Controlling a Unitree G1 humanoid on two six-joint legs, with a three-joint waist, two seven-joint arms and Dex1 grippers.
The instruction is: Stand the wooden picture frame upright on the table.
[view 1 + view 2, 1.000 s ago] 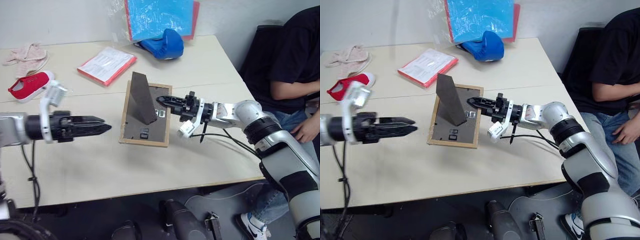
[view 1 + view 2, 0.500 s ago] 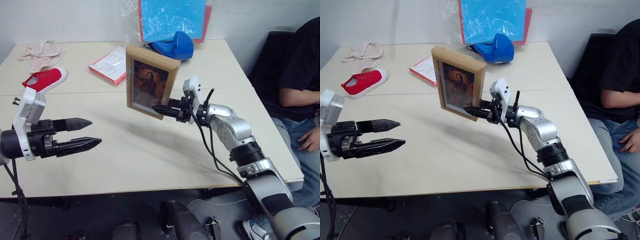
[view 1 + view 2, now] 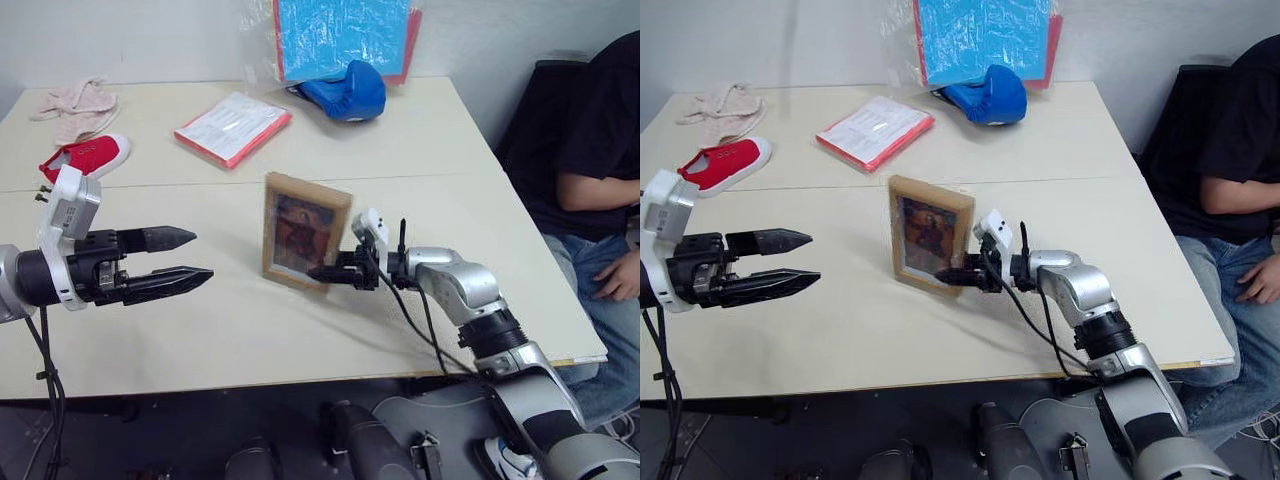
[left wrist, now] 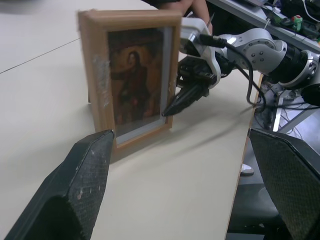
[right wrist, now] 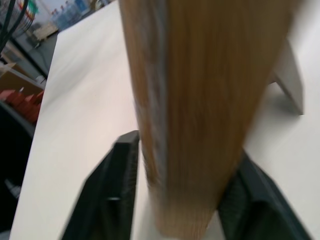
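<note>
The wooden picture frame (image 3: 304, 232) is upright just above the cream counter (image 3: 250, 330), near its middle, picture side facing the left hand (image 3: 190, 257). The right hand (image 3: 325, 272) has its fingers either side of the frame's lower edge; whether they pinch it is unclear. The left hand hovers apart, fingers spread, holding nothing.

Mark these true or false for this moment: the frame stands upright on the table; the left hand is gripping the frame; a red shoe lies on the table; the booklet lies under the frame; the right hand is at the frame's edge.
1. The frame stands upright on the table. False: it is just above the table.
2. The left hand is gripping the frame. False: it is open, apart from the frame.
3. A red shoe lies on the table. True.
4. The booklet lies under the frame. False: it lies apart, farther back.
5. The right hand is at the frame's edge. True.
</note>
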